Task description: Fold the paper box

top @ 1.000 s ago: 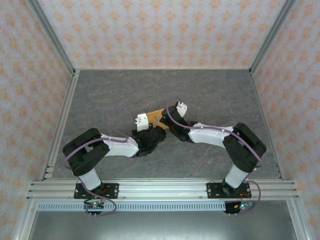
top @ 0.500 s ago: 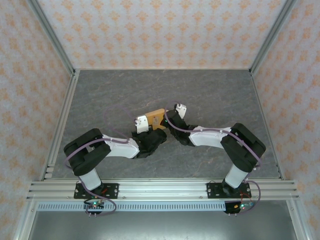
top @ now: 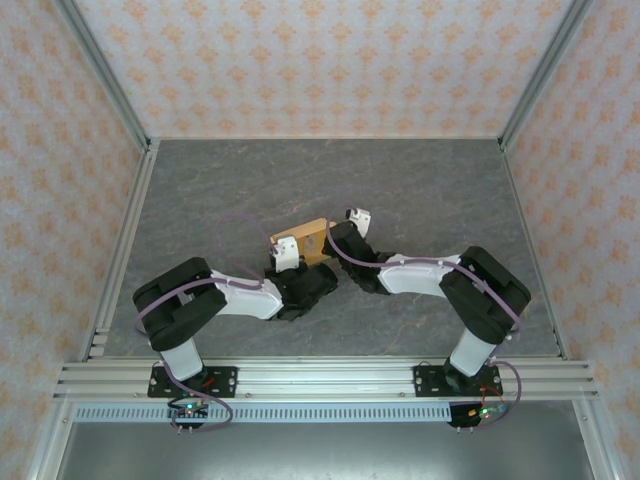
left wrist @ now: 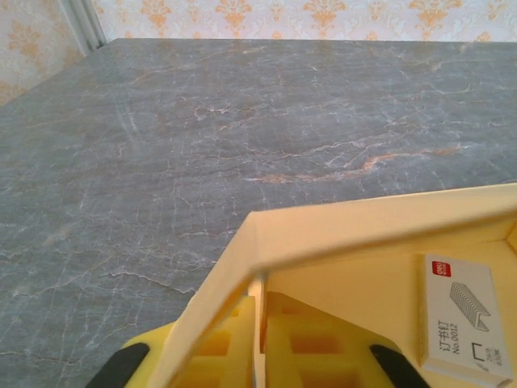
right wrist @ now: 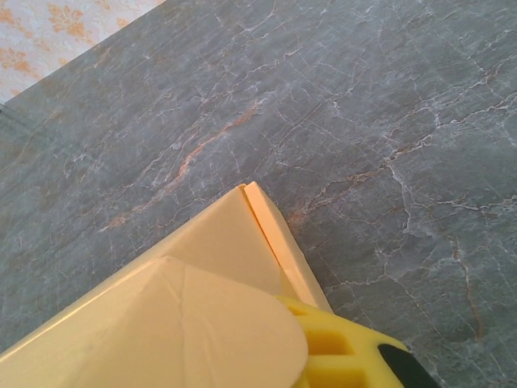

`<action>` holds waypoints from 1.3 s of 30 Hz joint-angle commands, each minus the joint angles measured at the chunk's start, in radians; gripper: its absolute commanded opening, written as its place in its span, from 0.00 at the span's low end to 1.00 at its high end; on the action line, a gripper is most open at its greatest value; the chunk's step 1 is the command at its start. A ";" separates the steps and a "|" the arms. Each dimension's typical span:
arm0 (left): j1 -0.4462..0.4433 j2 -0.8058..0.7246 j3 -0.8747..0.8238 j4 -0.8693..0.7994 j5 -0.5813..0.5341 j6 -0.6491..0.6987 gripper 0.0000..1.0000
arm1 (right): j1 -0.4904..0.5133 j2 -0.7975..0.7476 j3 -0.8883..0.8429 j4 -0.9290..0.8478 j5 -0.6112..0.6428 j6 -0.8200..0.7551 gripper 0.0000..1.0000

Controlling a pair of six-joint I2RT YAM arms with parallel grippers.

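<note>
Status: folding is partly complete. The paper box (top: pixel 312 238) rests on the table (top: pixel 430 180), with the table's middle just beyond the box and both arm bases on its near side. The left gripper (top: pixel 298 264) meets the box at its near-left corner; the right gripper (top: pixel 333 246) meets it at its right end.

Left wrist view: a side wall of the box (left wrist: pixel 363 230) stands upright and joins a second wall at a formed corner. The interior is open from above, and a small white carton (left wrist: pixel 456 319) printed with staples lies inside the box toward its right side. The yellow fingers (left wrist: pixel 311 347) of the left gripper (left wrist: pixel 260 339) sit close together, one on either side of a thin cardboard edge. Whether they press that edge or stand just clear of it cannot be told.

Right wrist view: a rounded flap (right wrist: pixel 226 331) lies over a sloping panel of the box (right wrist: pixel 210 242), and a doubled edge shows at the box corner. One yellow finger (right wrist: pixel 335 356) lies against the box beside the flap; the other is hidden, so the state of these jaws cannot be told either.

Judgement: the walls appear erected and at least one corner set. What appears left is the closing step – bringing a lid panel over the open interior and tucking the rounded flap. The cardboard looks thin and is likely to buckle under hard pressure – light contact is advisable.
</note>
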 commanded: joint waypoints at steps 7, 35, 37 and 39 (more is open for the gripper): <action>-0.001 -0.028 -0.029 -0.101 -0.030 -0.007 0.24 | -0.010 0.016 -0.027 -0.020 0.041 -0.028 0.15; -0.019 -0.253 -0.158 -0.147 0.237 0.122 0.72 | -0.010 0.020 -0.018 -0.024 0.007 -0.046 0.18; -0.021 -0.257 -0.162 -0.146 0.258 0.133 0.74 | -0.010 0.015 -0.021 -0.024 0.004 -0.046 0.19; -0.020 -0.268 -0.172 -0.139 0.288 0.148 0.75 | -0.009 0.011 -0.024 -0.023 0.002 -0.049 0.19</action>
